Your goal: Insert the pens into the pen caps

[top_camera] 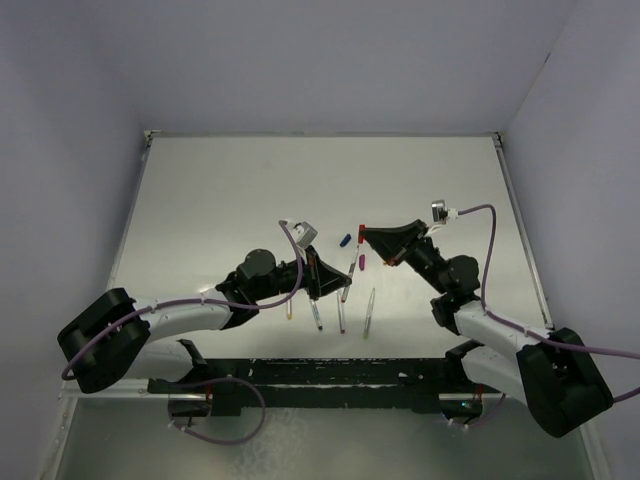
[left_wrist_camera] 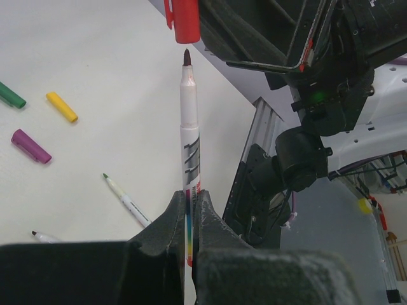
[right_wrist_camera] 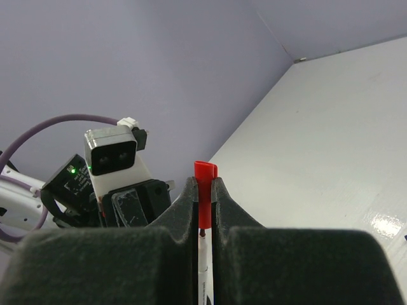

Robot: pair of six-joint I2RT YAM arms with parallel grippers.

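My left gripper (left_wrist_camera: 191, 194) (top_camera: 335, 283) is shut on the lower barrel of a white pen (left_wrist_camera: 189, 127), which stands straight out from the jaws. Its dark red tip sits just short of the open end of a red cap (left_wrist_camera: 186, 19) (right_wrist_camera: 205, 190). My right gripper (right_wrist_camera: 203, 184) (top_camera: 364, 236) is shut on that cap, with the pen lined up beneath it. On the table lie a green cap (left_wrist_camera: 11, 95), a yellow cap (left_wrist_camera: 62, 106), a purple cap (left_wrist_camera: 30, 145) and a blue cap (top_camera: 345, 240). Several loose pens lie below the grippers, among them a green-tipped pen (left_wrist_camera: 126, 202) (top_camera: 368, 312).
Both grippers meet above the middle of the white table (top_camera: 220, 200). A metal rail (left_wrist_camera: 261, 127) runs along the table's right edge. Pale walls (top_camera: 320, 60) close in the back and sides. The left wrist camera housing (right_wrist_camera: 114, 159) faces the right gripper closely.
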